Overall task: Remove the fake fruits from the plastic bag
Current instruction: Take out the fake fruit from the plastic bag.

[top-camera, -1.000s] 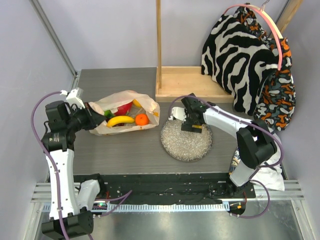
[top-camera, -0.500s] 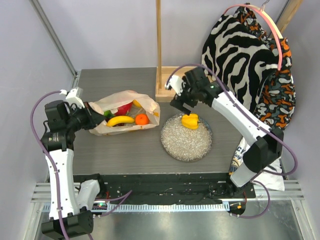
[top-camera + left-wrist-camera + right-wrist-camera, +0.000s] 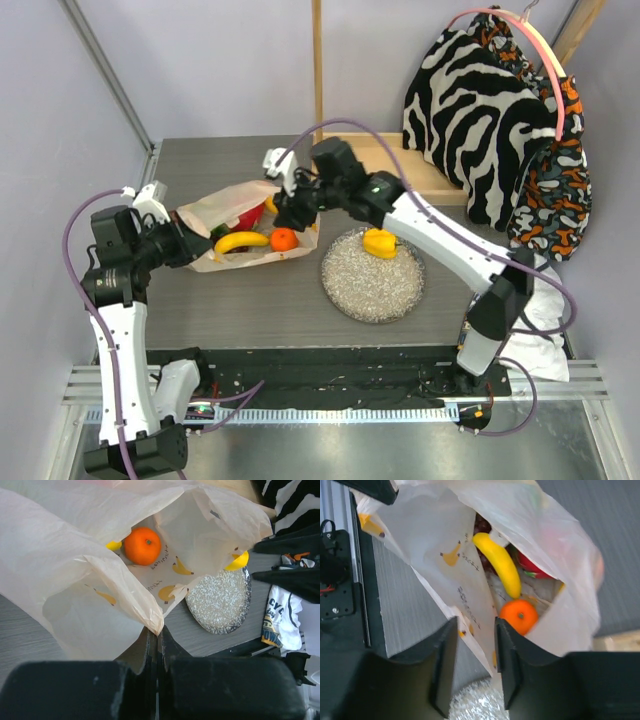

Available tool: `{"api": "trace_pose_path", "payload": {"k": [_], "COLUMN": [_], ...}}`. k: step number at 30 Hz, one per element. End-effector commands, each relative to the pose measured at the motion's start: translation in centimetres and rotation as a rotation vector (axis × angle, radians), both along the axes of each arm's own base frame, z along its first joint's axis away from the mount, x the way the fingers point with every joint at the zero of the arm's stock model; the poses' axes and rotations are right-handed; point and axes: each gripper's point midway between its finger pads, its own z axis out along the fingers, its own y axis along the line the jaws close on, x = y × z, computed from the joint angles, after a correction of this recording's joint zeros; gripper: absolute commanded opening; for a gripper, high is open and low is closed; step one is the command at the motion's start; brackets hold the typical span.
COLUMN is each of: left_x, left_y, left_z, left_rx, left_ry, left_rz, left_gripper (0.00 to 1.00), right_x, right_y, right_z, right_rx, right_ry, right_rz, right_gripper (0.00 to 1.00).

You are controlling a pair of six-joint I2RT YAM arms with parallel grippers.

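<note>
The plastic bag (image 3: pixel 232 205) lies at the table's left with its mouth toward the plate. My left gripper (image 3: pixel 185 243) is shut on the bag's edge (image 3: pixel 159 625) and holds it up. Inside the bag lie a banana (image 3: pixel 499 565), an orange (image 3: pixel 519 616), a red fruit (image 3: pixel 532 565) and dark grapes (image 3: pixel 481 525). My right gripper (image 3: pixel 290 215) hovers over the bag's mouth, its jaws partly apart with nothing gripped; the bag's lower flap (image 3: pixel 470 615) shows beyond the gap. A yellow pepper (image 3: pixel 379 242) sits on the speckled grey plate (image 3: pixel 372 285).
A wooden stand's base (image 3: pixel 385 165) and upright post (image 3: pixel 317 80) stand behind the plate. Zebra-print cloth (image 3: pixel 480 110) hangs at the back right. A white printed cloth (image 3: pixel 540 345) lies near the right arm's base.
My right gripper let go of the yellow pepper on the plate, rose, and swung left to the bag's mouth, its jaws narrowing. The left gripper kept its hold on the bag.
</note>
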Motion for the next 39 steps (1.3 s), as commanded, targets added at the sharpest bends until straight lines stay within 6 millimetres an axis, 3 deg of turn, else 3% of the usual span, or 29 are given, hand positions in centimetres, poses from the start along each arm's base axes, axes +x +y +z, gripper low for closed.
{"api": "trace_pose_path", "payload": {"k": [1,3,4,6,7,9,12,13,15,16,18,21,23,24,25,28,39], "left_x": [-0.6,-0.6,-0.4,-0.2,-0.2,-0.2,-0.6,-0.8,-1.3,-2.0,-2.9,-3.3,-3.4,-3.5,-3.7,-3.7,-2.4], "left_y": [-0.1,-0.1,0.0,0.1,0.1,0.2,0.6,1.2,3.0,5.2,5.7,5.4,6.0,6.4,6.8,7.2,5.4], "left_z": [1.8,2.2,2.3,2.4,2.6,2.7,2.6,2.1,1.4,0.1,-0.9,-2.2,-2.8,-3.2,-3.5,-4.0,-3.9], "left_rx": [-0.049,-0.055,-0.054,-0.051,-0.048,-0.040,-0.013,0.007,0.030,0.094,0.110,0.101,0.122,0.138,0.155,0.174,0.102], "left_ry": [-0.006,-0.018,-0.023,-0.029,-0.036,-0.046,-0.048,-0.029,0.026,0.091,0.136,0.172,0.189,0.206,0.216,0.229,0.190], "left_rz": [0.039,0.041,0.045,0.049,0.050,0.050,0.073,0.111,0.240,0.370,0.405,0.400,0.424,0.440,0.458,0.471,0.371], "left_gripper": [0.00,0.00,0.00,0.00,0.00,0.00,0.00,0.00,0.00,0.00,0.00,0.00,0.00,0.00,0.00,0.00,0.00], "right_x": [1.4,2.4,3.0,4.1,3.5,2.2,-1.3,-2.7,-6.0,-7.2,-8.0,-5.7,-3.9,-3.4,-3.0,-2.1,-0.1], "right_y": [4.3,4.9,5.3,4.9,5.0,5.1,5.3,4.7,5.1,4.9,5.5,6.4,7.7,8.2,9.2,10.5,13.1], "right_z": [-2.8,-5.5,-8.5,-11.7,-13.8,-15.1,-16.5,-18.2,-18.3,-19.1,-18.3,-17.2,-15.1,-15.3,-13.7,-13.2,-15.5], "right_rx": [0.036,0.002,-0.043,-0.109,-0.150,-0.191,-0.236,-0.272,-0.286,-0.300,-0.269,-0.269,-0.249,-0.252,-0.219,-0.203,-0.226], "right_ry": [0.013,0.030,0.044,0.031,0.044,0.039,0.029,0.040,0.004,-0.006,-0.002,-0.091,-0.171,-0.179,-0.202,-0.214,-0.238], "right_rz": [-0.075,-0.134,-0.161,-0.222,-0.200,-0.140,-0.048,-0.022,0.051,0.067,0.075,0.029,-0.003,-0.005,-0.009,-0.018,-0.048], "right_gripper": [0.33,0.32,0.34,0.36,0.36,0.36,0.40,0.40,0.42,0.42,0.43,0.42,0.41,0.41,0.41,0.42,0.48]}}
